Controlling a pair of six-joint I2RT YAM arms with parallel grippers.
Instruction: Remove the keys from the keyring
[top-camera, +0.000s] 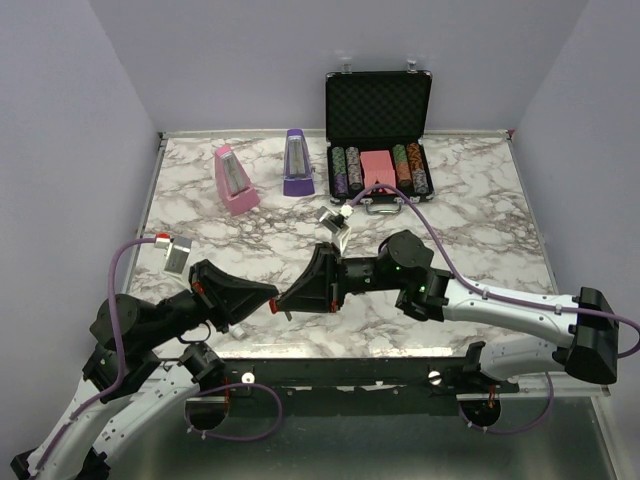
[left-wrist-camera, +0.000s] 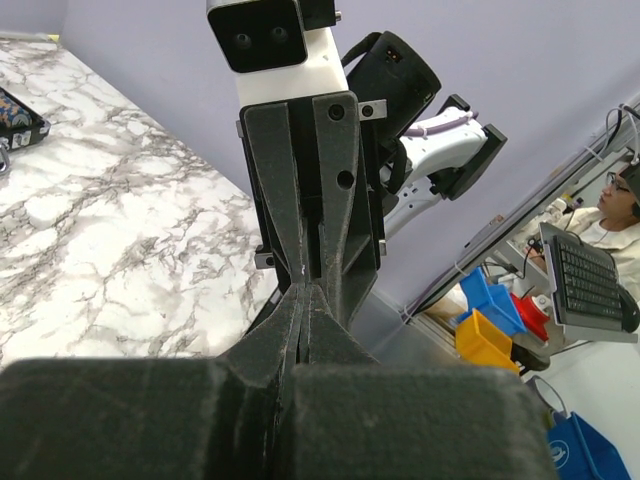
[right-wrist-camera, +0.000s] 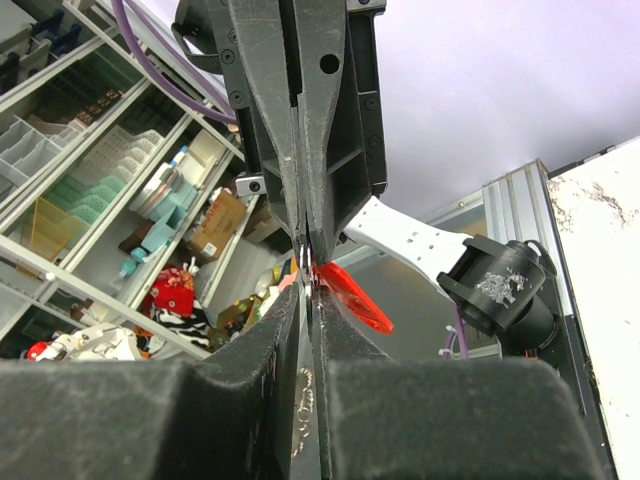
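Red keyring (right-wrist-camera: 352, 297) sticks out where both tips meet, mid-air over bench (top-camera: 480, 230); keys not clearly visible (maybe a glint at the pinch). Left fingers (right-wrist-camera: 335, 150) clamped shut, right fingers (right-wrist-camera: 410, 420) nearly closed, contents unclear. Best approach: pull apart slowly & straight, w/o twisting.

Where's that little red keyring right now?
The red keyring is in mid-air over the near middle of the table, right where the left gripper and right gripper meet tip to tip, seen clearest from the right wrist.
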